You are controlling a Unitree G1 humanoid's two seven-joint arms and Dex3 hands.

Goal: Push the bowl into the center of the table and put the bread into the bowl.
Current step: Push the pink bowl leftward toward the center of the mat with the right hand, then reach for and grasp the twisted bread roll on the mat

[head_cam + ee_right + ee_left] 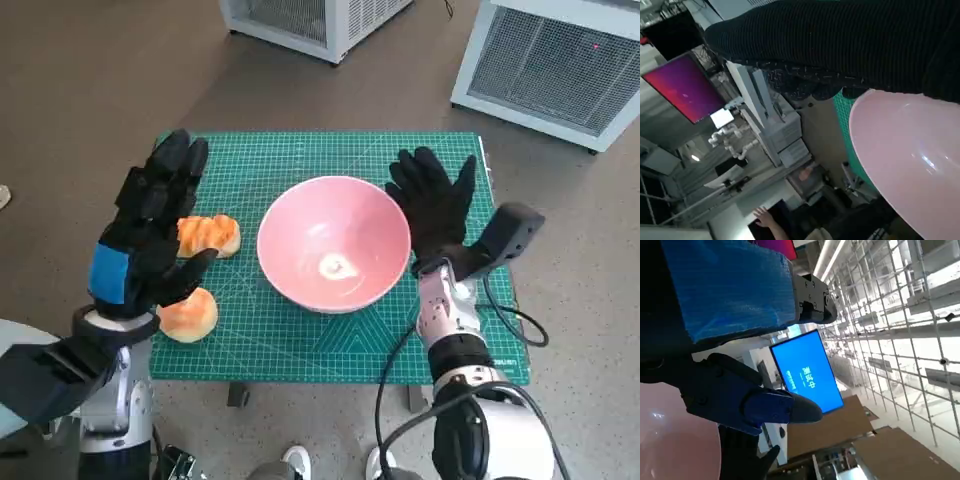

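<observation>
I am flanking the bowl [334, 243] with spread, empty fingers, my right hand [434, 203] beside it, my left hand [150, 230] hovering over the bread [208, 236].

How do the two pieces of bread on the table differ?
The ridged bread lies farther from the robot, while the round bread lies nearer. The ridged one shows grooves; the round one looks smooth. The left hand overlaps both in view. Both are golden and lie outside the bowl.

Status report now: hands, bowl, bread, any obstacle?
Left hand open, raised over the bread. Right hand open, beside the bowl. Bowl near mat centre, empty. Two bread pieces left of bowl. No obstacle seen.
</observation>
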